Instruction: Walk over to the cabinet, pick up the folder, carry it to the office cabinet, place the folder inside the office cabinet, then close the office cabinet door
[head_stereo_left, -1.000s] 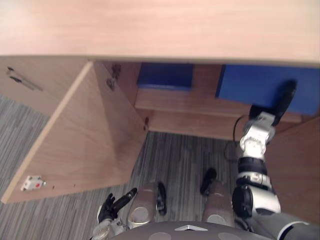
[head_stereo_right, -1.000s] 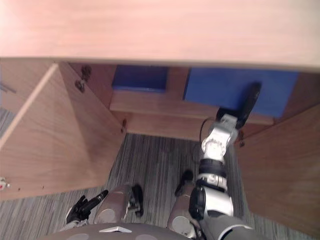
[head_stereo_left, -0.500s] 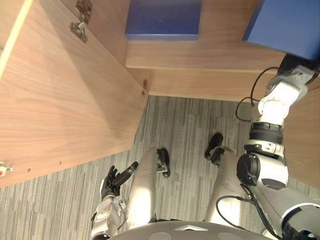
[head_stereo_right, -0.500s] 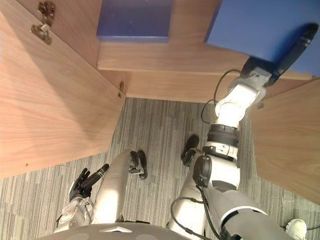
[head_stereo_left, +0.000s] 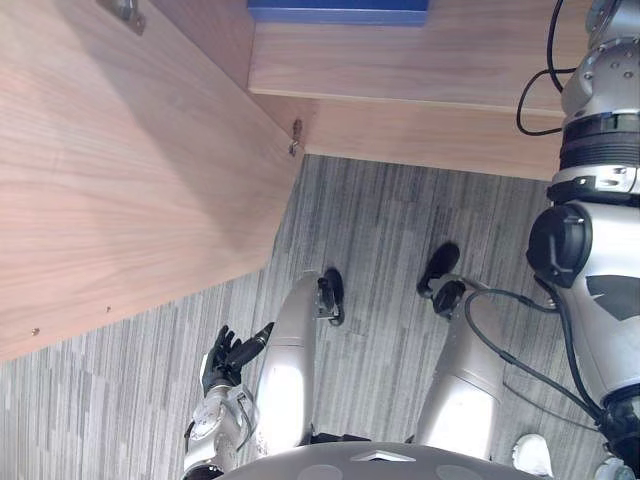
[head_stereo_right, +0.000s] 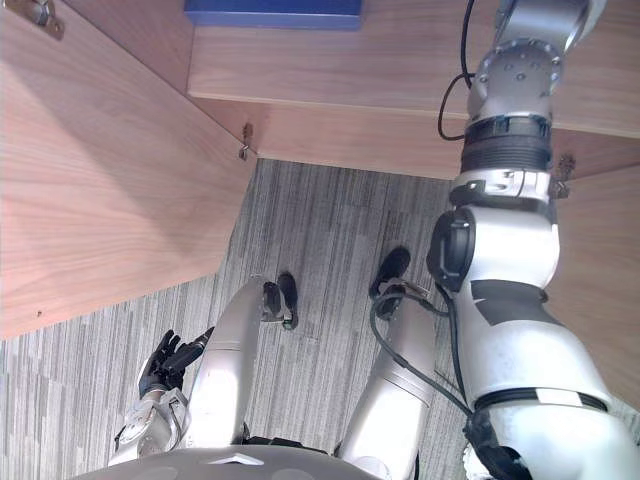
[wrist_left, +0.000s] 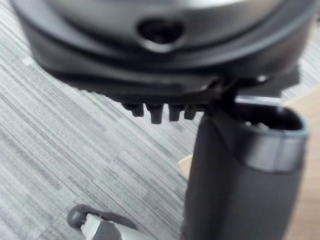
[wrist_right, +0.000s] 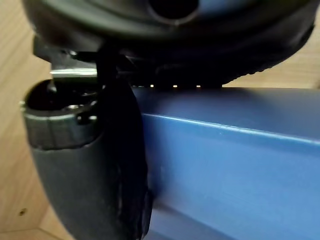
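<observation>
Only a thin strip of a blue thing (head_stereo_left: 338, 10) shows at the top edge of the eye views, too little to tell what it is. The right arm (head_stereo_right: 505, 250) runs out past that same edge. The open door (head_stereo_left: 120, 180) is cut by the left and top edges. In the right wrist view the folder (wrist_right: 225, 165) runs off the frame. The right hand (wrist_right: 85, 165) lays its thumb on it, and the rest of the hold is hidden. The left hand (head_stereo_left: 222, 358) is small down by the floor. Seen from its wrist, its fingers (wrist_left: 156, 114) are mere stubs.
</observation>
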